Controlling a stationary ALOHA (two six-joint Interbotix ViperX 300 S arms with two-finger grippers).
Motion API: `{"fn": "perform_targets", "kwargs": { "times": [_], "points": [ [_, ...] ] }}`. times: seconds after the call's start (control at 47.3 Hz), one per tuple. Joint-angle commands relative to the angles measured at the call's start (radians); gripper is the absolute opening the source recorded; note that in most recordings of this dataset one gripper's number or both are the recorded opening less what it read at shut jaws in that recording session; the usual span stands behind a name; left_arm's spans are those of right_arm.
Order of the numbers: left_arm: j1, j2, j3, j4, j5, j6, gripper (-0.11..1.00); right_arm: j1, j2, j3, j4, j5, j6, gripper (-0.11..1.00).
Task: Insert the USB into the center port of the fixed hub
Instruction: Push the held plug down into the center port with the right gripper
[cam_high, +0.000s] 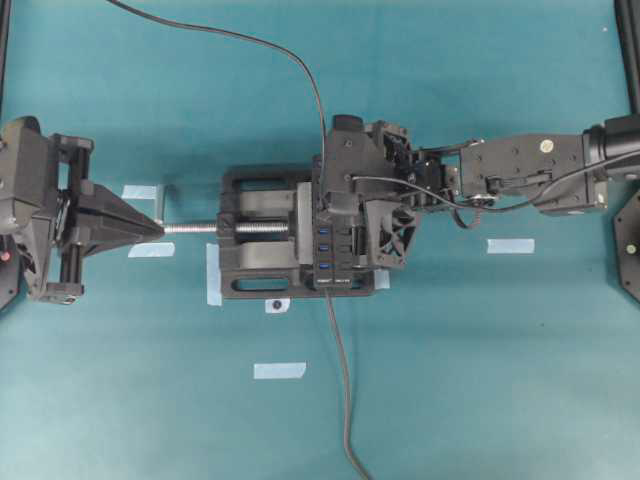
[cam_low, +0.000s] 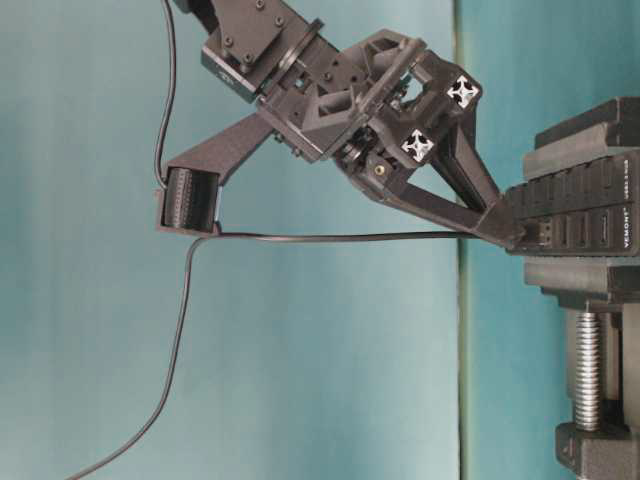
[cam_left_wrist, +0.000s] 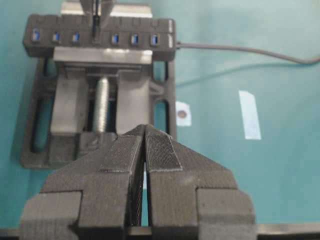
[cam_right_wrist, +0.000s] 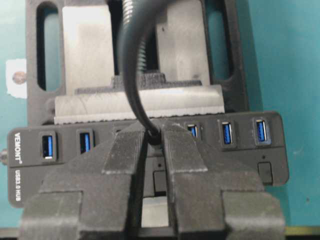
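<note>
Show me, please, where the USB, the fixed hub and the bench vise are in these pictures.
USB (cam_right_wrist: 152, 136): right wrist view, on the plug's rear end between the right gripper's fingers.
fixed hub (cam_right_wrist: 30, 160): right wrist view, on its black top face beside the printed label.
bench vise (cam_left_wrist: 67, 107): left wrist view, on its grey sliding block.

A teal worktop (cam_high: 480, 380) carries a black vise (cam_high: 262, 246) just beside the left end effector (cam_high: 150, 228), with pale tape strips (cam_high: 279, 370) scattered around it.
</note>
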Motion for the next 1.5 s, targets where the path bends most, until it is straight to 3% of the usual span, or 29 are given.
{"fn": "perform_targets", "kwargs": {
  "times": [0.0,1.48],
  "points": [
    [0.002,-0.002,-0.025,0.0,-0.009,-0.002,0.0,0.005,-0.006,-0.006,0.002,-0.002,0.003,0.1],
    [0.002,0.029,-0.023,0.002,-0.054,-0.02,0.0,-0.005,0.026,0.017,0.003,0.037,0.008,0.1]
  ]
}}
